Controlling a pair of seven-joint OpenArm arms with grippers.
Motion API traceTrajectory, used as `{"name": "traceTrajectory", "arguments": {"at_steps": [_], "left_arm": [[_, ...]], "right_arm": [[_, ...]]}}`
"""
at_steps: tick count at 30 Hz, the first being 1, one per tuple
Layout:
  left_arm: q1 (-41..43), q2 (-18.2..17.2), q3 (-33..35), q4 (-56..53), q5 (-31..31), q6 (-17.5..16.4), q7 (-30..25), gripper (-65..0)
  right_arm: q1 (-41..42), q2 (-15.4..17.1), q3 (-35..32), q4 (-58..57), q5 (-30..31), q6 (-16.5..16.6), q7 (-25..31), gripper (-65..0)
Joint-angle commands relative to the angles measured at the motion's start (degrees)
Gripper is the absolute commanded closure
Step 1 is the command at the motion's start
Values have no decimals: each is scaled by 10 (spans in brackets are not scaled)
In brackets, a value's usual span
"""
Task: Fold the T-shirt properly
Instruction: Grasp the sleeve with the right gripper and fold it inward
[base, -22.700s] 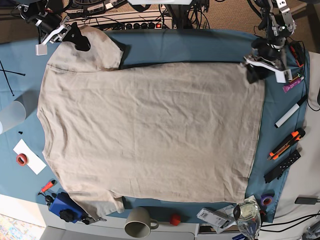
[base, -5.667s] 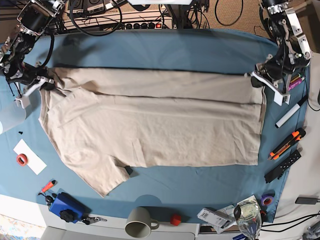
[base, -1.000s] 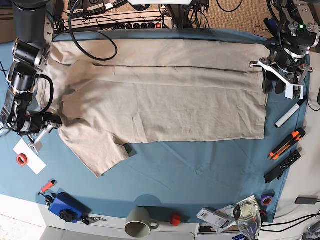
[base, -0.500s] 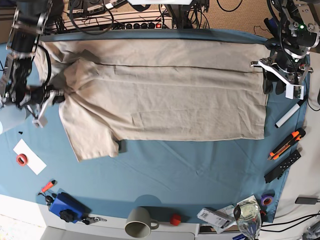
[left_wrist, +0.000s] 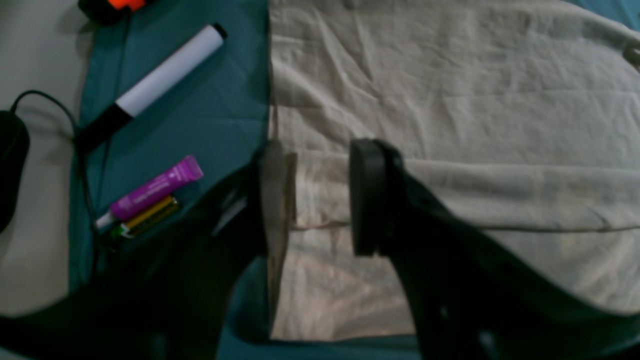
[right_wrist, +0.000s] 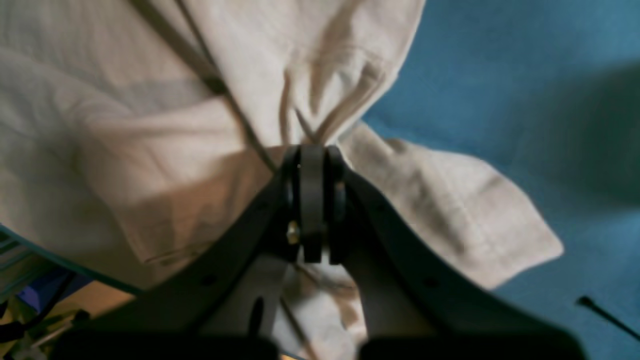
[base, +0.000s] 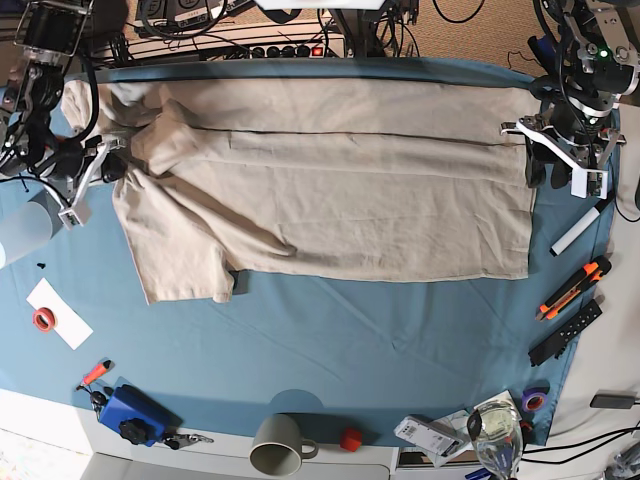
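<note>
**Workspace Status: Shirt Folded Lengthwise, One Sleeve Gripped**

The blue table cloth (base: 400, 330) covers most of the base view. Its lower half, below the shirt, is a broad bare band from the left edge to the right.

The T-shirt (base: 340, 190) lies across the upper half of the base view, folded into a long horizontal strip. Its top edge runs close to the cloth's upper edge. Its lower edge is straight from centre to right; its right edge ends beside the left gripper. One sleeve (base: 175, 265) hangs down at lower left, its hem resting on bare cloth.

The right gripper (base: 105, 165), at the upper left of the base view, is clamped tight on a gathered pinch of shirt fabric; the right wrist view shows creases fanning out from the closed fingertips (right_wrist: 312, 165).

The left gripper (base: 545, 160), at the upper right of the base view, stands with jaws apart and grips nothing. In the left wrist view its fingers (left_wrist: 367, 195) straddle the shirt's edge over a fold line.

Right of the shirt's edge lie a white marker (base: 582, 228), an orange cutter (base: 572, 288) and a black remote (base: 565, 332). A mug (base: 280, 445) stands at the bottom edge, well apart from the shirt.
</note>
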Motion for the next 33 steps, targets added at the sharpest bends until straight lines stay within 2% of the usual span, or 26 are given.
{"name": "traceTrajectory", "arguments": {"at_steps": [1,3,6,8,14,17,20,22,26,29,33], "left_arm": [[-1,-6,-2,10,-4,0,-12,-228],[-1,-6,-2,10,-4,0,-12,-229],[3,-6,-2,10,-4,0,-12,-228],[4,-6,-2,10,-4,2,-12,-229],[5,-6,-2,10,-4,2,-10,-228],[5,-6,-2,10,-4,1,-10,-229],[5,-6,-2,10,-4,1,-10,-228],[6,-4,-2,10,-4,1,-10,-228],[11,-4,-2,10,-4,1,-10,-229],[13,-4,-2,10,-4,1,-10,-228],[13,-4,-2,10,-4,1,-10,-229]], "right_arm": [[8,13,6,9,9,0,8,0],[8,13,6,9,10,0,8,0],[8,13,6,9,10,4,8,-110],[8,13,6,9,10,6,8,-156],[31,17,28,9,10,1,8,-159],[69,17,62,9,-3,2,61,-159],[108,18,73,8,-62,1,119,-159],[121,17,66,0,-87,1,136,-159],[143,17,17,-53,-125,5,161,-170],[170,17,-31,-112,-159,6,188,-262],[213,14,-72,-177,-171,5,245,-275]]}}
